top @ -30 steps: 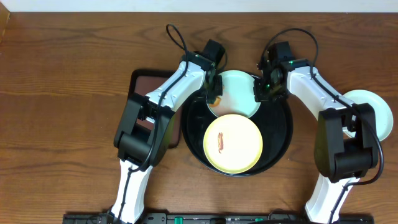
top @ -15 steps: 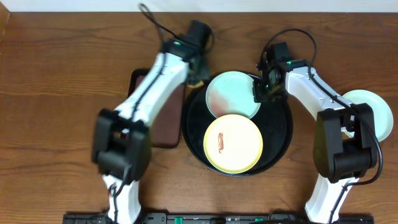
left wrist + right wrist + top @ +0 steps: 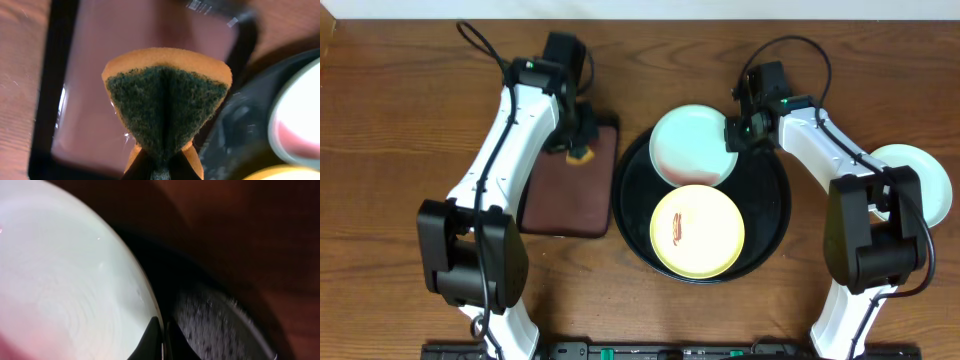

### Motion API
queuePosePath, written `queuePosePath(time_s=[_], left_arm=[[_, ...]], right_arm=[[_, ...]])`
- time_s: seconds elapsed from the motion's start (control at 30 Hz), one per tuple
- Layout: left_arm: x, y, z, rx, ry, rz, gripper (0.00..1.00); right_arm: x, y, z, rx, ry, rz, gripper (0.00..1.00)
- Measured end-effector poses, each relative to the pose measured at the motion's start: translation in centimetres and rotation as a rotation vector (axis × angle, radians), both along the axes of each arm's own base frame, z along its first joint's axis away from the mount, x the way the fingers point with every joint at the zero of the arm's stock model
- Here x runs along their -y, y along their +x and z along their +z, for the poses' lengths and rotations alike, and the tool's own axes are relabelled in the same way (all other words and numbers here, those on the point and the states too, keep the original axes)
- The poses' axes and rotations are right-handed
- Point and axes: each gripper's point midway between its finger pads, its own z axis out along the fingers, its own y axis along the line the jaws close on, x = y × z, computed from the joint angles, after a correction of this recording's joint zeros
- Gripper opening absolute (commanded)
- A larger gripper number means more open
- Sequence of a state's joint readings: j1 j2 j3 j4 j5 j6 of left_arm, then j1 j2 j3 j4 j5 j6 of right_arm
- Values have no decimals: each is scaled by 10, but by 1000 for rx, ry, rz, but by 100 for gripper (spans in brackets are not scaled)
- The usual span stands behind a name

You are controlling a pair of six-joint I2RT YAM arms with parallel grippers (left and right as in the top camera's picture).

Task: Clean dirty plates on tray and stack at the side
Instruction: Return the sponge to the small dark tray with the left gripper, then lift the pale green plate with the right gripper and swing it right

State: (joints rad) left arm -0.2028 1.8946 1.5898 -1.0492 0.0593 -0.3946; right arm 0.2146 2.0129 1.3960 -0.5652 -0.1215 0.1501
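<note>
Left gripper [image 3: 160, 169] closed on a folded orange sponge [image 3: 167, 100], its green scouring face toward the wrist camera. Directly beneath it lies the brown rectangular tray [image 3: 565, 200], and the black tray [image 3: 772, 215] is just to its side. Right gripper [image 3: 161, 332] pinched narrow on the rim of the mint plate [image 3: 685, 145], which extends away from the fingers over the far part of the black tray and carries a faint pink wash. Beyond that plate, toward the robot's base, the yellow plate [image 3: 697, 230] lies flat on the same tray with a red-brown smear at centre. A second mint plate [image 3: 935, 185] rests on the table outside the tray, by the right arm's elbow. Judged progress: one plate set aside, one apparently wiped and gripped for transfer, one uncleaned.
</note>
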Motion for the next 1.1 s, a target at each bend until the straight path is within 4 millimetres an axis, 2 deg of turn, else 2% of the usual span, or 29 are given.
queuePosePath(time_s=[0.03,0.1,0.13,0.2,0.27,0.37,0.47,0.53,0.6,0.77,0.87,0.97,1.1], left_arm=[[-2,-5,-11,-18,2,0,8],[-5,-15,-30,-57,5,0,17],[-6,-19,-37,-70,5,-4,17],[-10,-26,-47,-94,6,3,26],[-16,-28,-50,-107,6,16,45],[-26,-29,-49,-115,-7,37,60],[-33,-35,-42,-136,-43,56,66],[-40,-40,-29,-128,-60,72,70],[-47,-44,-7,-88,-78,92,74],[-70,-66,73,99,-97,144,79],[-81,-83,113,212,-96,170,80],[-86,-103,136,273,-94,191,81],[-92,-125,155,329,-89,220,86]], right_arm=[[0,4,4,23,2,0,1],[-1,11,15,68,9,-1,1],[-2,14,23,90,13,-2,1],[-2,16,40,131,18,-3,1],[-2,18,60,176,22,-3,1],[-10,16,86,229,32,11,1],[-24,10,100,256,40,43,1],[-40,5,104,265,47,76,1],[-59,-2,105,267,55,116,1],[-116,-23,110,291,85,233,1],[-147,-30,118,343,94,281,1],[-172,-36,126,404,78,315,1],[-197,-42,138,506,30,365,1]])
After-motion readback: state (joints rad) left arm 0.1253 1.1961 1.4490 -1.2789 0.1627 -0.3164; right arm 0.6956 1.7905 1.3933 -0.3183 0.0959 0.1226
